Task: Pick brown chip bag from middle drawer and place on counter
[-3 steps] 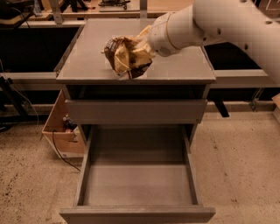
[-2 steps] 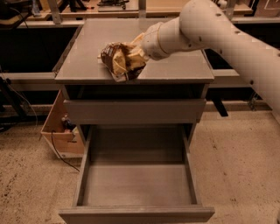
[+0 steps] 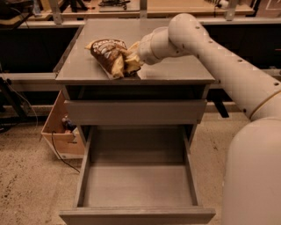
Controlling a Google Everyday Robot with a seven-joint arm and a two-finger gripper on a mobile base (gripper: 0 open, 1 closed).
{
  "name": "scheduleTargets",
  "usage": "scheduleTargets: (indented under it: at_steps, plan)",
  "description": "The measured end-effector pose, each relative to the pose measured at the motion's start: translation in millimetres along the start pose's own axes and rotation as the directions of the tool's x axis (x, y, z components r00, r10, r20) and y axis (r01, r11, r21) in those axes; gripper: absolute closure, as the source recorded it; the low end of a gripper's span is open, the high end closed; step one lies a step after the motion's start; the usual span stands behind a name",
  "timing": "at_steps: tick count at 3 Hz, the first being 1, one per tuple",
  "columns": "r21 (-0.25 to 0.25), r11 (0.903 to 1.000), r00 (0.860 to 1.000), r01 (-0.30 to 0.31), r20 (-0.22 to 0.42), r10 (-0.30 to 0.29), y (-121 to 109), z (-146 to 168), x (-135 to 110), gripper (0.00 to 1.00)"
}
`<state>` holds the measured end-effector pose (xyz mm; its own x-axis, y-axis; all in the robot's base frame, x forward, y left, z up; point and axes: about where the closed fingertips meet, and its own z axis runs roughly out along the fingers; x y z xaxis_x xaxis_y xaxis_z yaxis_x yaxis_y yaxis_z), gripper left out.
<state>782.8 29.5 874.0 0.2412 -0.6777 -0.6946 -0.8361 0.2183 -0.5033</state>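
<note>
The brown chip bag (image 3: 107, 53) lies on the grey counter (image 3: 175, 72), left of the middle, with its pale end toward the front. My gripper (image 3: 131, 61) reaches in from the right and is opening at the bag's right end, low over the counter top. The middle drawer (image 3: 136, 186) is pulled wide open below, and its flat grey floor is bare.
A shut grey drawer front (image 3: 136, 112) sits just under the counter. A cardboard box (image 3: 59, 132) with cables stands on the floor to the left. A wooden tabletop (image 3: 184, 5) runs along the back. My arm (image 3: 228, 74) crosses the counter's right side.
The gripper has carried the bag left and farther onto the counter and lowered it until it rests on the top. The drawer has stayed open.
</note>
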Motion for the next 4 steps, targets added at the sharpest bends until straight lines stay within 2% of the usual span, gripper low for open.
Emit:
scheduleTargets:
  at_steps: [1,3,4]
  plan:
    - [-0.031,0.9995,1.0,-0.004,0.0,0.004,7,4,7,0.52]
    - [-0.031,0.9995,1.0,-0.004,0.0,0.004,6,3,6,0.05]
    - [0.015,0.9999,1.0,-0.005,-0.003,0.005,-8,-13,3,0.0]
